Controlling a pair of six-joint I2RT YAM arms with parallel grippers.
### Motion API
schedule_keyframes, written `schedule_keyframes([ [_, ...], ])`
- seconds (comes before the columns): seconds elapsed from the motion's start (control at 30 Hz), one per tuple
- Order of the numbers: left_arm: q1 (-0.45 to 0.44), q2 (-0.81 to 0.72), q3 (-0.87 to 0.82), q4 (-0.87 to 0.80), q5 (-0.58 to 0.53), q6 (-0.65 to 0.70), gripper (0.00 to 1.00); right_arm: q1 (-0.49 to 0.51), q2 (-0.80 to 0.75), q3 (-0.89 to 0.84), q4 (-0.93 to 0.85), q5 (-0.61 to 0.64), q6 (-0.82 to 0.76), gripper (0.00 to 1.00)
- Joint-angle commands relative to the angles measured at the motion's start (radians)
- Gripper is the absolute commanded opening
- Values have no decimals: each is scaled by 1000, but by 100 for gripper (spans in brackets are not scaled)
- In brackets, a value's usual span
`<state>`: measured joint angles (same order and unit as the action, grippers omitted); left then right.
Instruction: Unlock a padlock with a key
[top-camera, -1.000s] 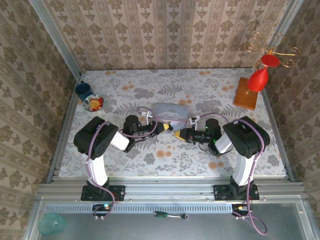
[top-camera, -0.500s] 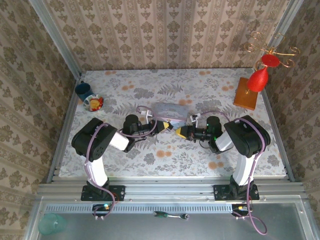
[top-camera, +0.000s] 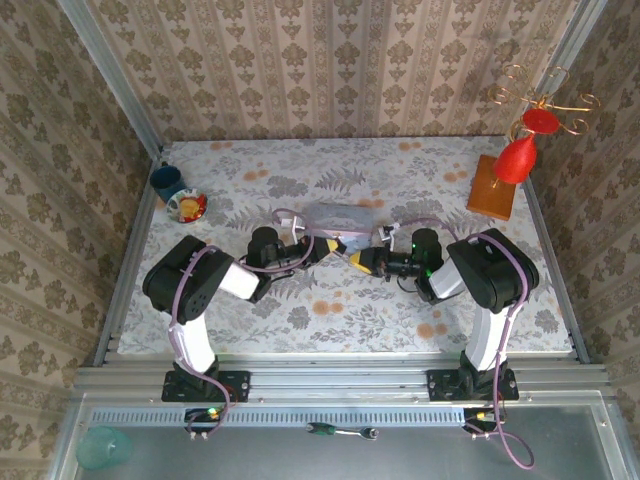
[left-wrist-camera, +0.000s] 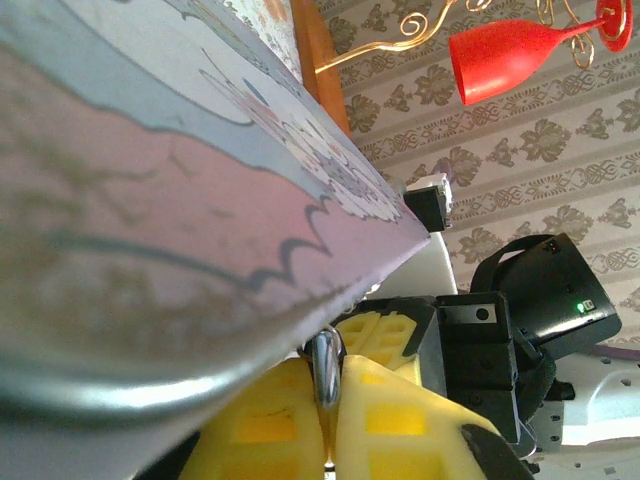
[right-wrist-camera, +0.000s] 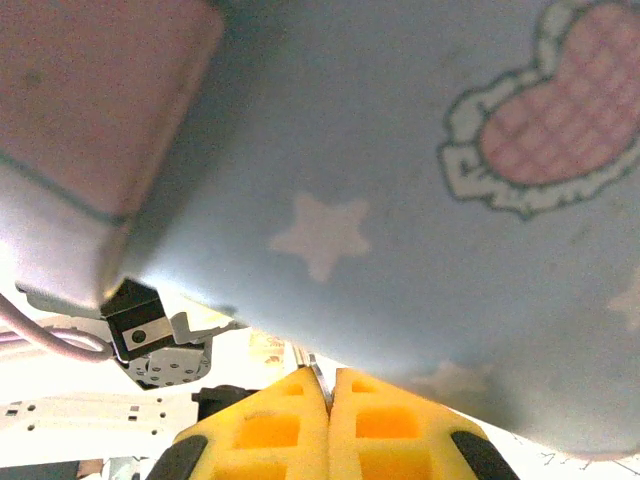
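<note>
The padlock's thin shiny shackle (left-wrist-camera: 325, 362) is pinched between my left gripper's yellow fingers; its body is hidden. My left gripper (top-camera: 333, 246) (left-wrist-camera: 328, 378) is shut on it, right under the edge of the pastel tin (top-camera: 340, 217) (left-wrist-camera: 150, 200). My right gripper (top-camera: 356, 261) (right-wrist-camera: 328, 385) faces it tip to tip and is shut on a thin metal key blade (right-wrist-camera: 316, 372). The tin (right-wrist-camera: 380, 180) hangs close above those fingers. In the left wrist view the right gripper's yellow fingers (left-wrist-camera: 385, 330) sit just behind the shackle.
A blue cup (top-camera: 166, 181) and a small painted dish (top-camera: 187, 206) stand at the far left. A wooden stand (top-camera: 493, 188) with a red glass (top-camera: 517, 158) (left-wrist-camera: 505, 55) is at the far right. A screwdriver (top-camera: 340, 431) lies on the front rail.
Both grippers have shifted a little away from the bases toward the tin. Both stay shut.
</note>
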<state>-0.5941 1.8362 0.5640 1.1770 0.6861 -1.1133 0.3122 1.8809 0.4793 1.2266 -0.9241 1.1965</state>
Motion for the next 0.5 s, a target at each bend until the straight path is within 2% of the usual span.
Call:
schedule_keyframes([
  [0.0,-103,-41,19,-20,272,26,0,-6,26,88,57,99,37,0],
  [0.47,-137,-28,55,-118,299,84,0,11,37,143,31,91,68,0],
])
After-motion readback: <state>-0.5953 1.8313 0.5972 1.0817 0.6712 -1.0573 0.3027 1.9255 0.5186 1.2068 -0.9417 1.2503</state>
